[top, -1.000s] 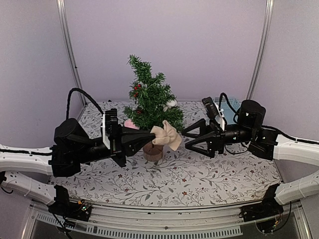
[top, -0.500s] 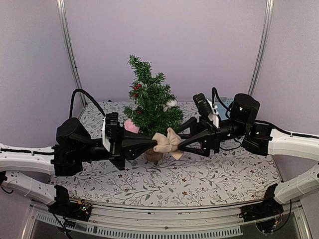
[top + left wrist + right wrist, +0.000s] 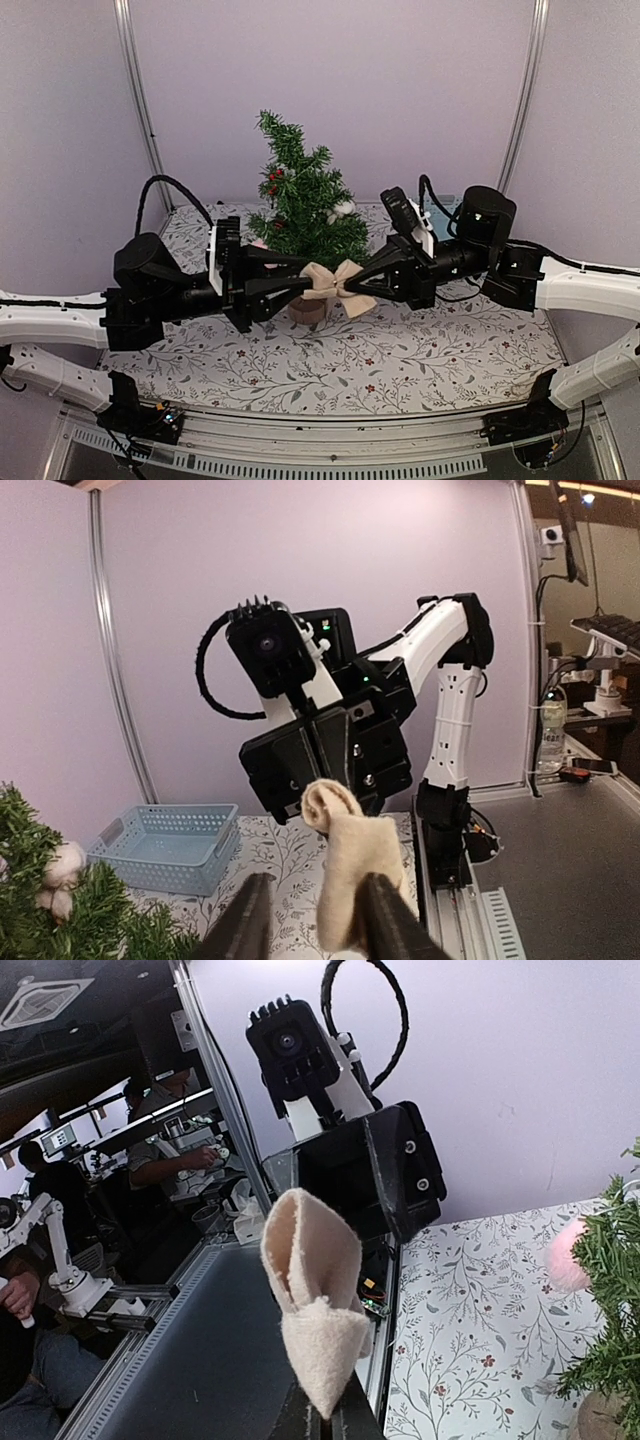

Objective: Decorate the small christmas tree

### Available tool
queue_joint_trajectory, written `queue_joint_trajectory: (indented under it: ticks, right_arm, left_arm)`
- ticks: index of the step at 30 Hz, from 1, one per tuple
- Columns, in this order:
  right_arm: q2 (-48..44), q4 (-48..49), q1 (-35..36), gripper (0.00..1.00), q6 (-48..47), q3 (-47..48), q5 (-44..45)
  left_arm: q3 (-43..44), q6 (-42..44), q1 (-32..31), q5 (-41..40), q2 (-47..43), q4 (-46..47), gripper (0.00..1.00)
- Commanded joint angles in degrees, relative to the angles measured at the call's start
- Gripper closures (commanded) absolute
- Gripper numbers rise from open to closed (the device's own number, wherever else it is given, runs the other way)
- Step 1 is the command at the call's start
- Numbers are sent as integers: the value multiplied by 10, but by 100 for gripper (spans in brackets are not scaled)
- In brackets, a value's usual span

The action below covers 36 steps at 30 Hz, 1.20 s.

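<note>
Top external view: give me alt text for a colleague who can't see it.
Both claws meet at a beige fabric bow held in the air in front of the small christmas tree, the right claw gripping one side and the left claw open at the other. The tree stands on a floral-patterned table, already carrying red berries.

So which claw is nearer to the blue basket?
The right one. The right claw reaches in from the side where the blue basket stands, at the table's back right. The left claw comes from the opposite side, beyond the beige bow the right one holds.
</note>
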Motion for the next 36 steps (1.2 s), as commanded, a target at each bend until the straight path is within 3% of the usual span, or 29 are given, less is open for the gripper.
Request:
queue_joint_trajectory:
  ticks: [1, 3, 11, 13, 24, 27, 33, 36]
  right_arm:
    - [-14, -12, 2, 100, -3, 18, 41]
    - [-15, -12, 2, 100, -3, 18, 49]
    - [-15, -11, 2, 100, 0, 17, 40]
    - [-17, -12, 2, 100, 0, 15, 42]
    - [-27, -9, 2, 100, 5, 4, 50]
    - [-29, -5, 0, 100, 15, 2, 61]
    - [-27, 6, -15, 100, 70, -12, 98]
    - [-30, 31, -15, 100, 86, -30, 90]
  left_arm:
    - [18, 7, 9, -38, -5, -71, 53]
    - [25, 9, 9, -34, 1, -87, 48]
    - [35, 20, 9, -67, 19, -114, 44]
    - [34, 21, 9, -85, 15, -121, 38]
    - [16, 46, 11, -147, -28, -171, 27]
    - [9, 64, 10, -137, -42, -182, 27]
    - [0, 105, -8, -125, -74, -197, 39]
    - [2, 109, -20, -138, -69, -194, 38]
